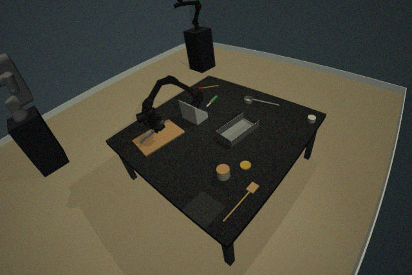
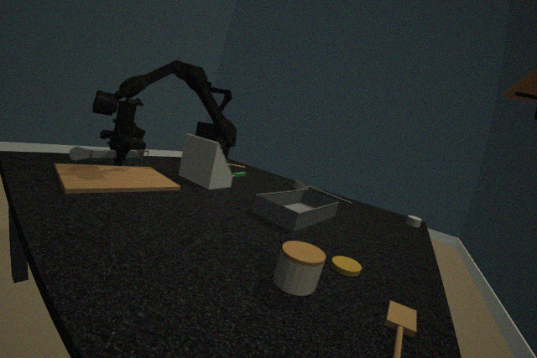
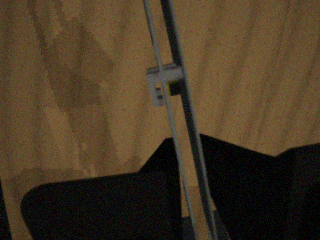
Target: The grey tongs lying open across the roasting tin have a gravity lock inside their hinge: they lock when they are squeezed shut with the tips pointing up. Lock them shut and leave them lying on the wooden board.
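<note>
My gripper (image 1: 159, 131) (image 2: 120, 162) (image 3: 183, 144) points down and is shut on the grey tongs (image 1: 146, 136) (image 2: 80, 153) (image 3: 191, 120). The tongs lie roughly level, a little above the wooden board (image 1: 170, 132) (image 2: 143, 181) (image 3: 260, 75), their shadow on it. Their two arms run close together and nearly parallel in the wrist view, with a small grey bracket (image 3: 172, 74) across them and a bit of yellow beside it. The broad end points left in the exterior view. Whether the lock is engaged cannot be told. The roasting tin (image 1: 245, 133) (image 2: 316, 217) holds no tongs.
A grey wedge-shaped block (image 1: 191, 113) (image 2: 198, 163) stands beside the board, near the arm's base. A wooden-lidded jar (image 1: 223, 172) (image 2: 299, 273), a yellow disc (image 1: 245, 165) (image 2: 346, 265) and a wooden spatula (image 1: 252, 187) (image 2: 401, 317) are farther off, with a green-handled knife (image 1: 213, 99) behind the block.
</note>
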Motion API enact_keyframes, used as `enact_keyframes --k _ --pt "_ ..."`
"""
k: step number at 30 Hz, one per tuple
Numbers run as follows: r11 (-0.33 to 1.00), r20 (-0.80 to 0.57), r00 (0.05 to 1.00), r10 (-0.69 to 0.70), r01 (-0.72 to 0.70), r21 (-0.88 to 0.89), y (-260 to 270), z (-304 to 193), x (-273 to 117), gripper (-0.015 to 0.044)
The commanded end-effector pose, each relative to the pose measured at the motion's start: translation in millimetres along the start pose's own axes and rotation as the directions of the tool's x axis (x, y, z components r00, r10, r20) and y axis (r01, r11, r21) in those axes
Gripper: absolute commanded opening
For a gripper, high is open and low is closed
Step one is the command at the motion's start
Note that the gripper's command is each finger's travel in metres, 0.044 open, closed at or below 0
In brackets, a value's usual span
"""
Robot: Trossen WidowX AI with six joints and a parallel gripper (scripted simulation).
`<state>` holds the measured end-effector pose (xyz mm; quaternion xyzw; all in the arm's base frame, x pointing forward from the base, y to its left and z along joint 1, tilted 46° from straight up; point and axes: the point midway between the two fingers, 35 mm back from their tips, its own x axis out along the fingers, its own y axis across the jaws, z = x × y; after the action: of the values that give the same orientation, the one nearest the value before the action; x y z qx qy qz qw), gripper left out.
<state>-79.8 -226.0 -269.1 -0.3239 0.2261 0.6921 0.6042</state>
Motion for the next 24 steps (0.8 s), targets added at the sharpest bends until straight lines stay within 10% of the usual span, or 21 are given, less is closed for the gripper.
enact_keyframes --k 1,24 --pt "1.000 0.002 1.000 0.003 -0.003 -0.004 -0.1 0.9 4.4 -0.0150" --pt "1.000 0.003 1.000 -0.001 0.001 0.000 -0.5 0.8 3.2 0.0401"
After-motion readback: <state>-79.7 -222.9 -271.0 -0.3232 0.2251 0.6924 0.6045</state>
